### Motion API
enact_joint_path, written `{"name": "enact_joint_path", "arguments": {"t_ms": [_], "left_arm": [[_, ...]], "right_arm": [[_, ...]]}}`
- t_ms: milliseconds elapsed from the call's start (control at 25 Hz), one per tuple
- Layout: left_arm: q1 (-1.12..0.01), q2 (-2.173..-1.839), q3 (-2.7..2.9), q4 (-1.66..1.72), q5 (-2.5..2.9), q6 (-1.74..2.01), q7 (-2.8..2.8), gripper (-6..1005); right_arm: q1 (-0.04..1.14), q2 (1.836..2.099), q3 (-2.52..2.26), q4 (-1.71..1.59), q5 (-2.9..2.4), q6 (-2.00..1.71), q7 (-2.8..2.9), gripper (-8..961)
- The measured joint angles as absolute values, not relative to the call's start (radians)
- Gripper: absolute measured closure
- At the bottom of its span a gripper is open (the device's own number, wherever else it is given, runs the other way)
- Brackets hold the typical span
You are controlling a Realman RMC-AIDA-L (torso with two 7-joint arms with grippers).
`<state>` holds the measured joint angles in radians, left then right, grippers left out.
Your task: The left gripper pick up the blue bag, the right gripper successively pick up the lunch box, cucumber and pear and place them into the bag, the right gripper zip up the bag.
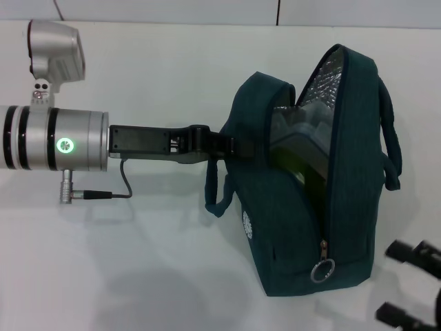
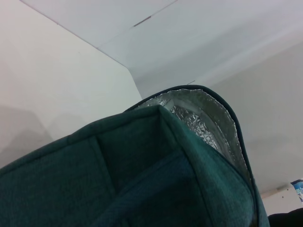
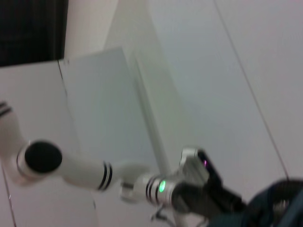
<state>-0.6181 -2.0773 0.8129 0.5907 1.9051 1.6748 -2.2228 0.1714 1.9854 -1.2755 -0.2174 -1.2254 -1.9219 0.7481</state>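
The blue bag [image 1: 303,207] stands on the white table with its top open and its silver lining [image 1: 324,76] showing. My left gripper [image 1: 231,146] reaches in from the left and is shut on the bag's left side by the handle. Inside the opening I see the clear lunch box [image 1: 303,121] and, under it, a green patch of the cucumber [image 1: 291,163]. The pear is hidden. The zipper's ring pull [image 1: 322,271] hangs at the bag's near end. My right gripper [image 1: 386,283] is open, low at the bag's right. The lower part of the left wrist view is filled by the bag [image 2: 142,179].
The white table [image 1: 138,262] spreads around the bag, and a wall seam runs along its far edge. In the right wrist view the left arm [image 3: 94,172] stretches to the bag [image 3: 279,203].
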Motion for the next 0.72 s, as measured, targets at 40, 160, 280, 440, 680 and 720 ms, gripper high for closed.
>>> {"name": "enact_joint_path", "arguments": {"t_ms": [40, 160, 280, 440, 680, 720], "left_arm": [[-0.618, -2.077, 0.813, 0.591, 1.905, 1.675, -2.223, 908], [-0.618, -2.078, 0.813, 0.591, 1.905, 1.675, -2.223, 907], [-0.619, -2.08, 0.813, 0.591, 1.905, 1.675, -2.223, 907], [-0.618, -2.081, 0.813, 0.591, 1.905, 1.675, -2.223, 907], [-0.618, -2.082, 0.813, 0.591, 1.905, 1.675, -2.223, 906], [-0.618, -2.082, 0.813, 0.59, 1.905, 1.675, -2.223, 906]], "right_arm": [[0.173, 1.989, -1.275, -0.213, -1.242, -1.901, 0.739, 126], [0.174, 1.999, -1.28, -0.21, -1.262, -1.843, 0.73, 126], [0.191, 2.007, -1.299, -0.209, -1.274, -1.781, 0.721, 127], [0.228, 2.015, -1.333, -0.209, -1.279, -1.721, 0.719, 127], [0.27, 2.02, -1.35, -0.209, -1.278, -1.696, 0.725, 127], [0.271, 2.021, -1.35, -0.209, -1.277, -1.692, 0.726, 127]]}}
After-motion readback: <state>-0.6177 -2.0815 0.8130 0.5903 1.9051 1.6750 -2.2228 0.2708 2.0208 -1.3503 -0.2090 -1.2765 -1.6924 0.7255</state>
